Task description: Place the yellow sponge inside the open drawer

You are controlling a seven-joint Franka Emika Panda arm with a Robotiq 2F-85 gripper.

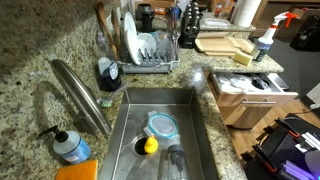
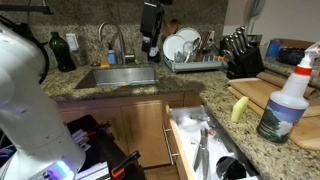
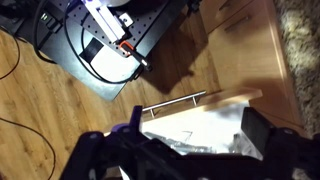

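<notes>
The yellow sponge [image 2: 238, 108] lies on the granite counter next to the cutting board, above the open drawer [image 2: 181, 128]; it also shows in an exterior view [image 1: 243, 58]. The open drawer [image 1: 252, 100] sticks out of the wooden cabinet and holds utensils. My gripper [image 3: 185, 142] is open and empty, high above the drawer's front and handle [image 3: 176, 103]. It hangs as a dark shape near the top of an exterior view [image 2: 150, 52]. The sponge is out of the wrist view.
A spray bottle [image 2: 285, 95] stands on the counter beside the cutting board [image 2: 262, 92] near the sponge. A knife block [image 2: 240, 55], a dish rack [image 2: 190, 52] and the sink [image 1: 160, 108] line the counter. A black cart [image 3: 105, 45] stands on the wooden floor beside the drawer.
</notes>
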